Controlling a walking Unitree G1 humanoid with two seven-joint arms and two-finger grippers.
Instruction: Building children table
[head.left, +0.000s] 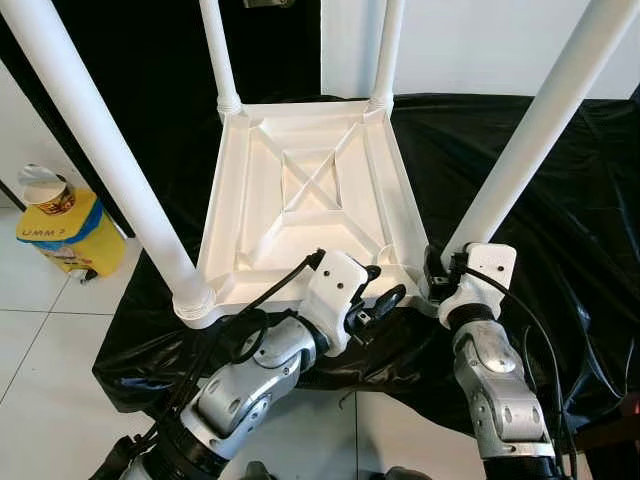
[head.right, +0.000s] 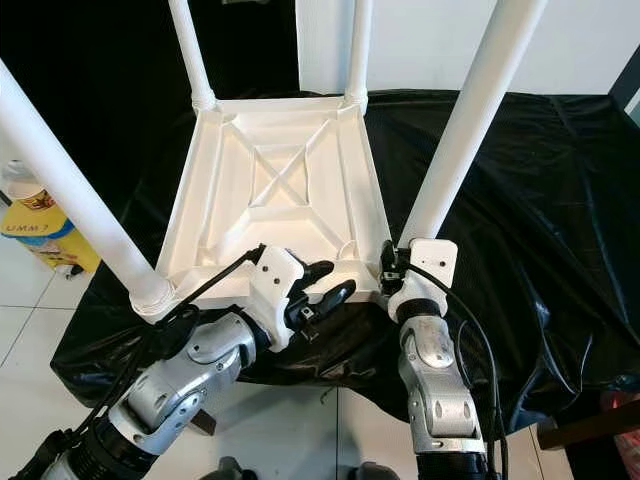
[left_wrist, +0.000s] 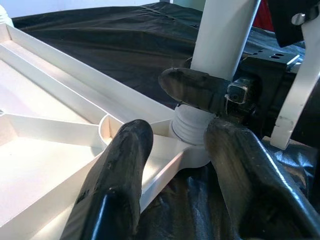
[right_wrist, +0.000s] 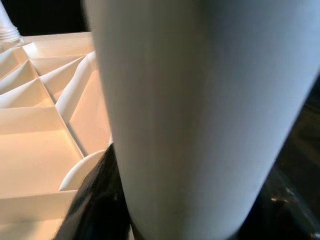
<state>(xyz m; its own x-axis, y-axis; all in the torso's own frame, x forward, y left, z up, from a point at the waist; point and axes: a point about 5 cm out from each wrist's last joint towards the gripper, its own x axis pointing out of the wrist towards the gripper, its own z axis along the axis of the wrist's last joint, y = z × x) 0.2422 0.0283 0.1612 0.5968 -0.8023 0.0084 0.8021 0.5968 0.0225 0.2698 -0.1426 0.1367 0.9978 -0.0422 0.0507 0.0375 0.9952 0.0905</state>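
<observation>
One readable mark: dark letters "UMM" and what looks like a "7" or "?" above the blue band of the yellow container (head.left: 62, 232), standing on the floor at the far left. Last character too small to settle. Red and dark print on the cup (head.left: 48, 193) sitting on top of it, blurred, not legible. Nothing else readable.

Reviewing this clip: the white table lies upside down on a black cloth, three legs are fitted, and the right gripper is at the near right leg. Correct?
Not quite: four legs are fitted to the upside-down table, not three, as the left eye view shows. It does lie on the black cloth, and the right gripper is at the base of the near right leg.
</observation>
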